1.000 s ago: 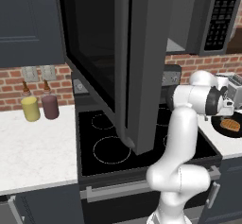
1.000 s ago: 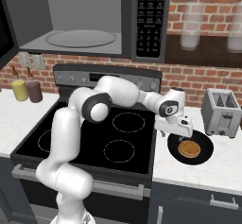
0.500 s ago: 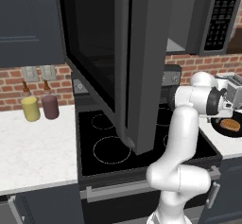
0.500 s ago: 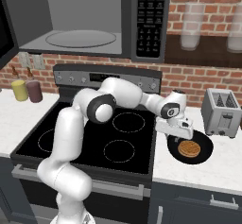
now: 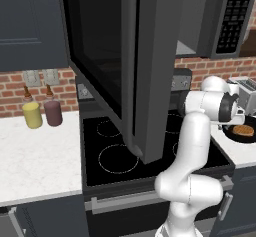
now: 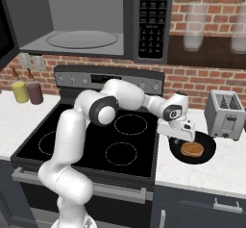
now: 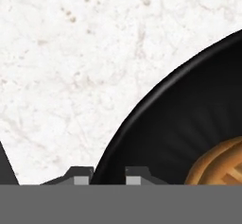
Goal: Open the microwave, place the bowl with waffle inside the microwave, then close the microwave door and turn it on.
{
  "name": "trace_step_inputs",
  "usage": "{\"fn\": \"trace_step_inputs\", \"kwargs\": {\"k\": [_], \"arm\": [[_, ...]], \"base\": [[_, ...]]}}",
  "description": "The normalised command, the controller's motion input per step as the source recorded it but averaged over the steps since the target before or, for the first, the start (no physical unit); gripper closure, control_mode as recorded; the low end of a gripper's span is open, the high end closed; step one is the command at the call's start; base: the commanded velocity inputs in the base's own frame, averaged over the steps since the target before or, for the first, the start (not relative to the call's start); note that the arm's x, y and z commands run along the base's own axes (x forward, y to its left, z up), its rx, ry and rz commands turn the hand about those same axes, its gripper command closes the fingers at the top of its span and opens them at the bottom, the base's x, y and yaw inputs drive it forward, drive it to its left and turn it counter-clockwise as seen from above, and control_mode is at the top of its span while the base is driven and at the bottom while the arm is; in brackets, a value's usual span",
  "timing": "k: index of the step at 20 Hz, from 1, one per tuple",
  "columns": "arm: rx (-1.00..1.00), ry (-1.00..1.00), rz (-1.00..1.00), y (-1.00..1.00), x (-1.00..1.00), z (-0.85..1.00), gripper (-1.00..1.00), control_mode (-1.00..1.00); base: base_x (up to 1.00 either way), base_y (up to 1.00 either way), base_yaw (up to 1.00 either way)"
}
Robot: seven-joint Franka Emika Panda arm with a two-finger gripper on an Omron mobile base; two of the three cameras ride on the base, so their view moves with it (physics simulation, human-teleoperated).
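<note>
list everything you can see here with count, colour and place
microwave: 1, dark grey, above the stove
microwave door: 1, dark grey, swung open
stove: 1, black glass top, below the microwave
bowl: 1, black, counter right of the stove
waffle: 1, golden brown, in the bowl
toaster: 1, silver, behind the bowl
bottles: 2, yellow and maroon, left counter
gripper: 1, dark fingertips straddling the bowl rim
</note>
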Motion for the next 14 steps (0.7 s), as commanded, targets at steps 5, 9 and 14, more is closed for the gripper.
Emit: {"fn": "trace_step_inputs", "kwargs": {"k": [5,9,14], "arm": [[0.00,0.00,0.00,0.00,0.00,-0.01,1.00,-1.00],[0.00,-0.01,0.00,0.00,-0.09,0.00,1.00,-1.00],[0.00,-0.23,0.13,0.00,-0.59,0.26,1.00,-1.00]], "base": [[0.00,0.00,0.00],[0.00,0.00,0.00],[0.00,0.00,0.00]]}}
